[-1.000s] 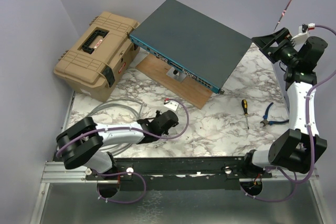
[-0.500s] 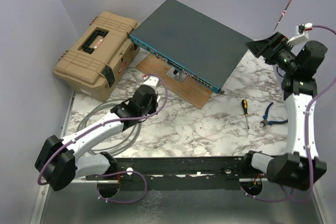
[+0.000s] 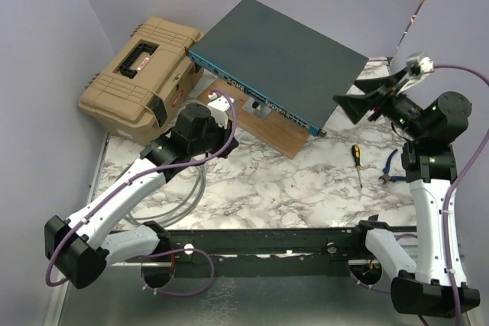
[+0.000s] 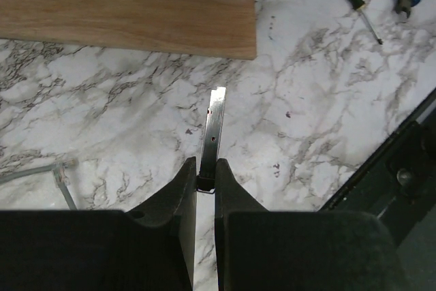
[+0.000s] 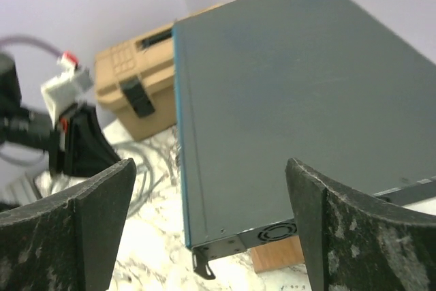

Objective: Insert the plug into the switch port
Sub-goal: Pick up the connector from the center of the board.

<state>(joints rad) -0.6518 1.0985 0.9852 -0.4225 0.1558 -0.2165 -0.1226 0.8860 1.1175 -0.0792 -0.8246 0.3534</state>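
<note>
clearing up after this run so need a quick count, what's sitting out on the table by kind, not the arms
hand tools: 2 (screwdriver, pliers)
boxes: 2 (toolbox, switch)
boards: 1 (board)
metal plates: 1 (plate on the board)
cables: 1 (cable)
total: 7

Robot lab bench w/ toolbox (image 3: 141,70), screwdriver (image 3: 357,163), pliers (image 3: 393,167) on marble tabletop (image 3: 290,188).

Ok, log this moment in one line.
left gripper: shut on plug | right gripper: open, facing switch | plug: not inserted
</note>
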